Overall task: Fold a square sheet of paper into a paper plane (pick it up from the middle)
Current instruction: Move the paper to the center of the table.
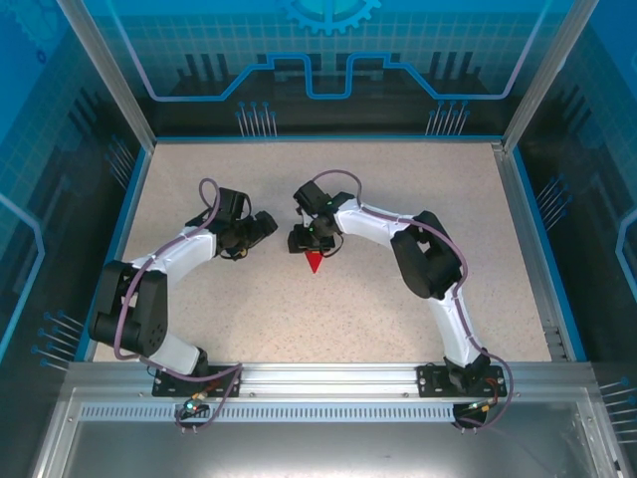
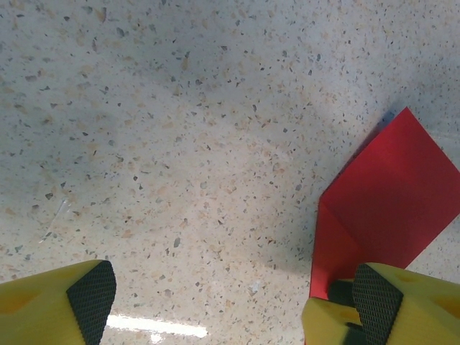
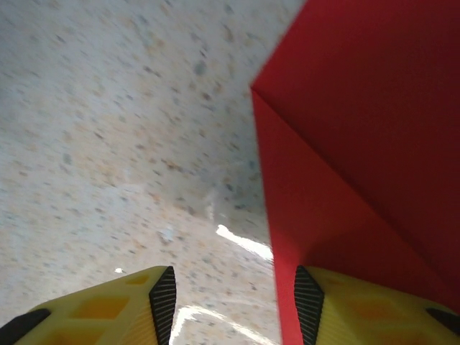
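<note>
Speckled tabletop (image 2: 180, 144) bears creased red paper (image 2: 388, 208); left jaws wide, right jaws half-open.

The white, black-jointed left arm (image 1: 174, 254) curves up from its 7 o'clock base, its yellow-fingered left tool (image 2: 233, 305) pointing to 3 o'clock, jaws spread wide. The matching right arm (image 1: 428, 261) arcs from 5 o'clock; its right tool (image 3: 230, 298) faces 9 o'clock, jaws partly apart.
</note>
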Controlling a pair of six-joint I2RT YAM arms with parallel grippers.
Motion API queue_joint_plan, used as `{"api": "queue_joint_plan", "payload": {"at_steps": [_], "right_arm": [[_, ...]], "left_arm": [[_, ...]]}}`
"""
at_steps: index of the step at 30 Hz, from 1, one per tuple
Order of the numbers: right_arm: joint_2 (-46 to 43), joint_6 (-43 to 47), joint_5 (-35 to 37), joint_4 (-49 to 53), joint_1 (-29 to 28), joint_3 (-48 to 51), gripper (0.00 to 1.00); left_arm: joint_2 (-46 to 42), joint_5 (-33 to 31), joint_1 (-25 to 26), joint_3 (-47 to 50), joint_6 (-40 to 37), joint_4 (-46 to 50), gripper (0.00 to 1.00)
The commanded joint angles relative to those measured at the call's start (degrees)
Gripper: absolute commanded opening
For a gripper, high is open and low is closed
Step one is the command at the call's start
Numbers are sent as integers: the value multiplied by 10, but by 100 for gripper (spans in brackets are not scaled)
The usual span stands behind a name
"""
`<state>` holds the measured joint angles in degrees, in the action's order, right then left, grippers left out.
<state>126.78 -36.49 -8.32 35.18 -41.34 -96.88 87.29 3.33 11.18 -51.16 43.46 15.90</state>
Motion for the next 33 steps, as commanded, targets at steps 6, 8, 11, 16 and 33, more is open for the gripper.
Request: {"api": "queue_joint_plan", "payload": {"at_steps": [6,8,11,16,33], "right_arm": [[-5,162,-31,43,6,39,50],[-14,223,-50,46,14,64,50],[-24,306,-72,67,35,95,50],[-98,336,-92,37,53,129,52],[-217,43,-48,-168,53,255,53]], "left_arm": [[-4,20,-4,-3,-2,-8,90],[-3,25,-5,-3,-4,-8,90],[-6,33,-5,-1,-9,-12,90],[-17,60,-5,19,-18,-46,91],[-8,127,5,50,-4,-129,98]]}}
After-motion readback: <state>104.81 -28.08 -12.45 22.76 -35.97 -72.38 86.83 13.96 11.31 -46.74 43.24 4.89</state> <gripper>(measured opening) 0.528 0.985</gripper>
